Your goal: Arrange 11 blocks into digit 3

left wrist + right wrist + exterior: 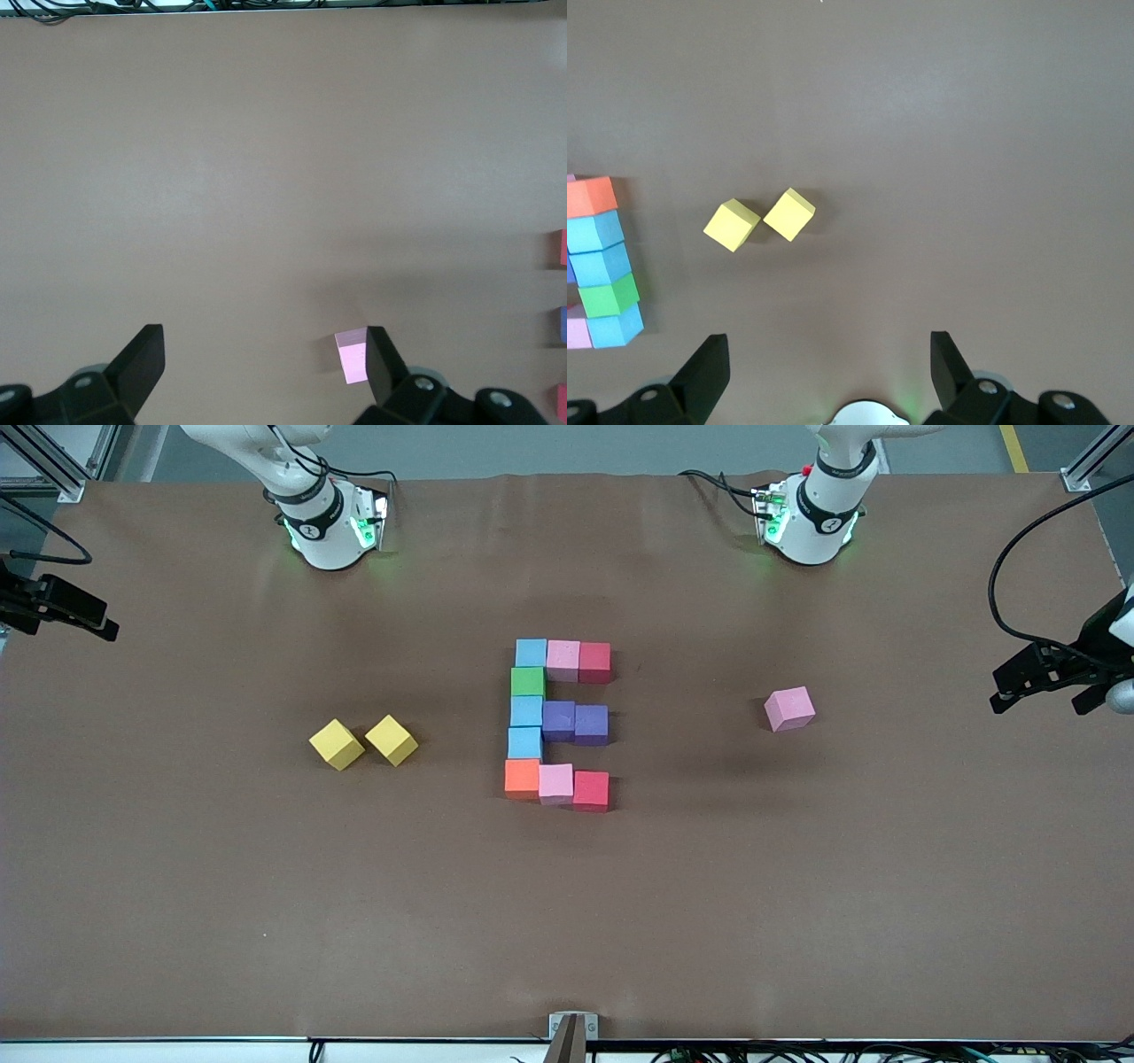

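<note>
1. Your right gripper (824, 372) waits with jaws spread wide and empty, above the spare yellow cubes (363, 742).
2. The digit 3 (558, 724) sits mid-table, blocks touching, apparently complete.
3. Your left gripper (264, 363) hangs with jaws wide, empty, above the leftover pink cube (789, 708).

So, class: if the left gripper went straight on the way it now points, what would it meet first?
Probably bare table: the open left gripper faces down at it. The loose pink cube sits beside one finger, apparently just off that line.

11 foam blocks (560, 724) lie touching mid-table as a blocky digit 3 (528, 720), 5 tall, 3 wide.
</note>
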{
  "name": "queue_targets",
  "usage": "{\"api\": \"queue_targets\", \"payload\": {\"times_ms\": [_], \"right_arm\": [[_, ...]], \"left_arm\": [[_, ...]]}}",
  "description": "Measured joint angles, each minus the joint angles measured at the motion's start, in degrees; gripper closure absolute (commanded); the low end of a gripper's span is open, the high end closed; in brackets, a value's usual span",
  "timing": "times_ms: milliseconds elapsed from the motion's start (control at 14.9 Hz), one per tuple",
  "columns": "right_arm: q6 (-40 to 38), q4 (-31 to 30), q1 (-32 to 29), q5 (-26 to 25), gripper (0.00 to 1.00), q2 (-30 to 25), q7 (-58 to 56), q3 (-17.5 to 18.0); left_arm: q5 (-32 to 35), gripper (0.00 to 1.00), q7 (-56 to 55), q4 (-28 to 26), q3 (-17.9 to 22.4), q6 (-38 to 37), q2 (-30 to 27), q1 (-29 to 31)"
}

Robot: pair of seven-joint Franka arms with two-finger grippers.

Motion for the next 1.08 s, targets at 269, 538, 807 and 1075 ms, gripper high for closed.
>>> {"api": "queue_targets", "payload": {"times_ms": [269,538,807,1075], "right_arm": [[-0.31,0.03,-0.11,-0.30,0.00,-0.05,-0.85,-0.21],[-0.64,-0.02,-0.11,-0.32,0.00,-1.11,-1.05,-0.20],[-1.10,-1.67,-0.11,-0.32,0.00,-3.77,-1.07,-0.20],[-1.19,-2.35,-0.11,-0.33,0.00,-4.44,-1.10,-0.19]], "left_arm": [[0.00,0.00,0.00,0.05,0.91,0.00,0.00,-0.73],[0.00,0.00,0.00,0.15,0.92,0.00,0.00,-0.73],[0.00,0.00,0.00,0.94,0.93,-0.49,-0.04,-0.74],[0.00,0.00,0.00,4.51,0.93,-7.59,-0.78,-0.73]]}}
